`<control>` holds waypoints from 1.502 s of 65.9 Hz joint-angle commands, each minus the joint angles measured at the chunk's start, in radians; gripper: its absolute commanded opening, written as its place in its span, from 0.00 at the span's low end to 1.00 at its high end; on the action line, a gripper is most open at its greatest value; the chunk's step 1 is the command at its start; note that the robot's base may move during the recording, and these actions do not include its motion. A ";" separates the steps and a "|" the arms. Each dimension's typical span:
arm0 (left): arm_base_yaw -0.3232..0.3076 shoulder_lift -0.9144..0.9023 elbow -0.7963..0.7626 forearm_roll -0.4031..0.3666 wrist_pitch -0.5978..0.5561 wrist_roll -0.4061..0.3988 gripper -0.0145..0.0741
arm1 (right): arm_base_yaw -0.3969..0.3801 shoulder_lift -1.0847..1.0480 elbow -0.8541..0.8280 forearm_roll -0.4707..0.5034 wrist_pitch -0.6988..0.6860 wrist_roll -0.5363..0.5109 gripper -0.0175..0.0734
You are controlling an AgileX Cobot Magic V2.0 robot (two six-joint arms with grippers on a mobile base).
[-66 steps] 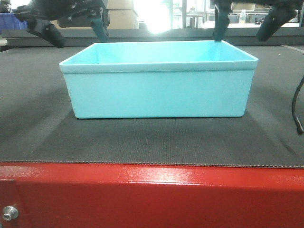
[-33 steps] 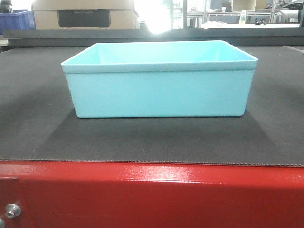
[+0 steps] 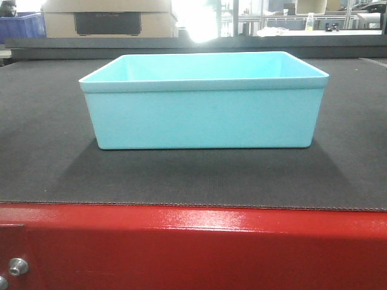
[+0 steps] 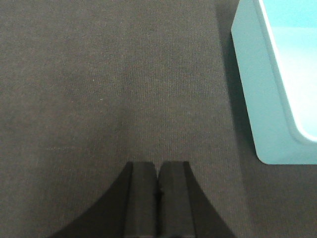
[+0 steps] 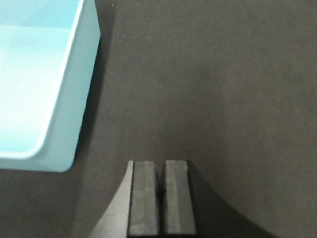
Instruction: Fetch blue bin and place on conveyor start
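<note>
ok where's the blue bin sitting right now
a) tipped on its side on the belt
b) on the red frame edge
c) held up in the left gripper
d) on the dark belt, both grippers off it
d: the blue bin rests upright on the dark belt, with the left gripper and right gripper shut over bare belt beside it.

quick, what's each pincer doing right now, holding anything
Left pincer: closed, empty, over the belt beside the blue bin.
Right pincer: closed, empty, on the bin's other side.
</note>
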 commanded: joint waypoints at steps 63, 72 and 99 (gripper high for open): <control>0.005 -0.789 0.407 -0.010 -0.347 0.002 0.04 | -0.003 -0.710 0.423 -0.041 -0.391 -0.006 0.01; 0.005 -0.789 0.407 -0.010 -0.347 0.002 0.04 | -0.003 -0.710 0.423 -0.041 -0.391 -0.006 0.01; 0.016 -0.831 0.409 -0.013 -0.328 0.002 0.04 | -0.003 -0.710 0.423 -0.041 -0.391 -0.006 0.01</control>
